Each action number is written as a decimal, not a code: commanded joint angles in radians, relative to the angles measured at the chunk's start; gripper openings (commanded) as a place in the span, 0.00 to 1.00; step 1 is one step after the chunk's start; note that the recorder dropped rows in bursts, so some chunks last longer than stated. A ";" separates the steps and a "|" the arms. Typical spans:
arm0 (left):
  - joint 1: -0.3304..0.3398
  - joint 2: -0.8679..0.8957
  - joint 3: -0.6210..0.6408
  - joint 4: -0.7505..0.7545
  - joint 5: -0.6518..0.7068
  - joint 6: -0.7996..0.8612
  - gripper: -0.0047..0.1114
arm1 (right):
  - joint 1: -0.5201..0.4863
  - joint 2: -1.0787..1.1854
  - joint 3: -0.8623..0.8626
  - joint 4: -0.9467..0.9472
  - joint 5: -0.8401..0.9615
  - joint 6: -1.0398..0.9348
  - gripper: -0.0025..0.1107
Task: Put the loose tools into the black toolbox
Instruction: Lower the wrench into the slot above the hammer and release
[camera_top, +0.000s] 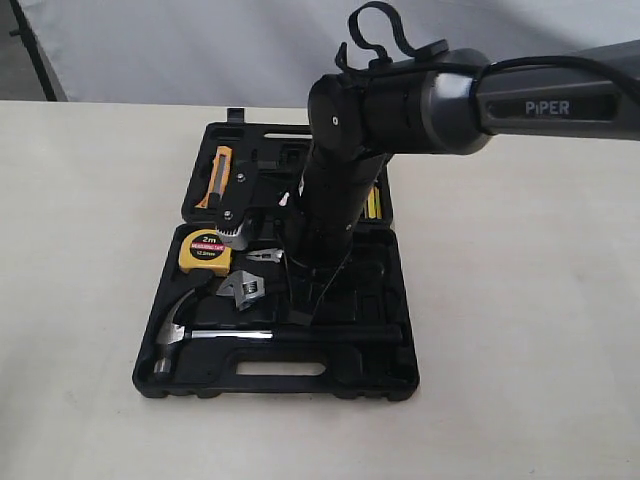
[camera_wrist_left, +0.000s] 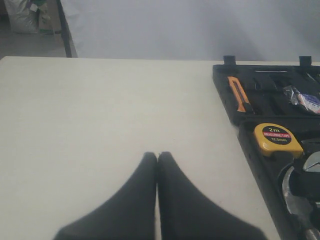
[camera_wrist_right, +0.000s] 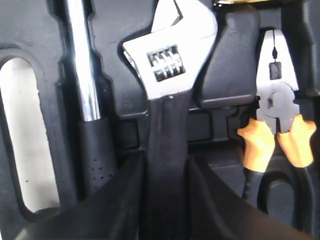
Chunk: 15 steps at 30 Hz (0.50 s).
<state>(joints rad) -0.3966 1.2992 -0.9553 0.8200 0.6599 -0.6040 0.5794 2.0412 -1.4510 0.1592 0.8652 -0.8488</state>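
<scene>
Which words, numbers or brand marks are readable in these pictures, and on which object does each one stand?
"PiPER": on the dark grey robot arm.
"2m": on the black face label of the yellow tape measure.
Smaller print below "2m": too small to read with certainty.
Blue-white label on the wrapped black tape roll: blurred, unreadable.

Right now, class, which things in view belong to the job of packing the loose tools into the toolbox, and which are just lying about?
Belong to the job: hammer; wrench, held in the right end effector; tape roll; toolbox.

Just lying about: tape measure; pliers; orange knife. All three sit in the toolbox.
</scene>
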 joint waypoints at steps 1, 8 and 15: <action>0.003 -0.008 0.009 -0.014 -0.017 -0.010 0.05 | -0.007 0.007 0.004 0.005 -0.004 -0.019 0.07; 0.003 -0.008 0.009 -0.014 -0.017 -0.010 0.05 | -0.007 0.022 0.004 0.007 -0.006 -0.019 0.42; 0.003 -0.008 0.009 -0.014 -0.017 -0.010 0.05 | -0.007 -0.038 -0.040 0.005 -0.002 0.051 0.36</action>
<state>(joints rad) -0.3966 1.2992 -0.9553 0.8200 0.6599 -0.6040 0.5794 2.0436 -1.4698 0.1626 0.8607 -0.8326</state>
